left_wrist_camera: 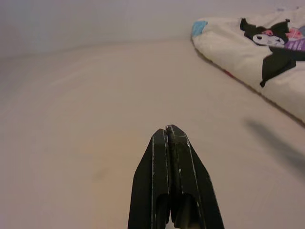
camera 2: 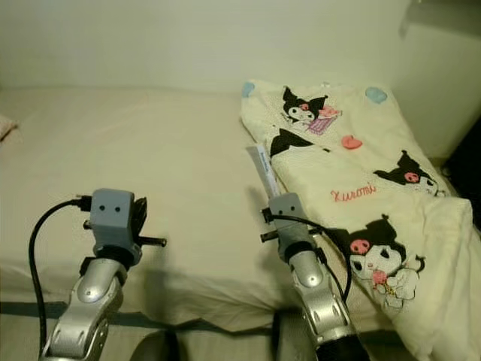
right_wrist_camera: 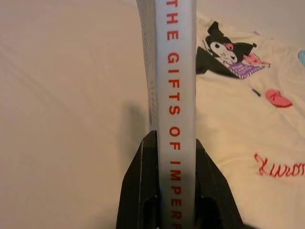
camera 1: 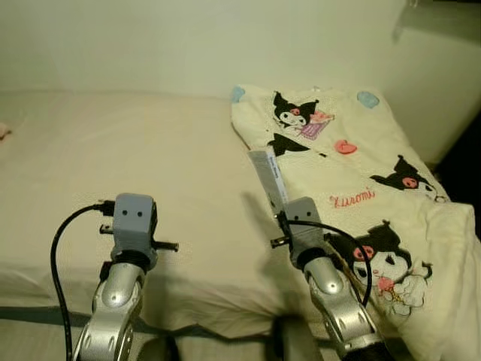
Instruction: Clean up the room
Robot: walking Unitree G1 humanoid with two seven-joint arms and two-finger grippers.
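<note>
Book [right_wrist_camera: 175, 95] in right hand [right_wrist_camera: 177, 191]

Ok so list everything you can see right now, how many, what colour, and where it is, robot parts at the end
Bed: one, cream sheet, spread across the view in front of the robot.
Blanket: one, cream with black-and-pink cartoon prints and red lettering, bunched on the bed's right side.
Book: one, white spine with red lettering, held over the bed beside the blanket's edge.
Wall: one, pale, behind the bed.
Pink thing: one, at the bed's far left edge, too cropped to identify.
Left gripper: one, black fingers shut, empty, over the bare sheet.
Right gripper: one, black fingers clamped on the book's spine.
</note>
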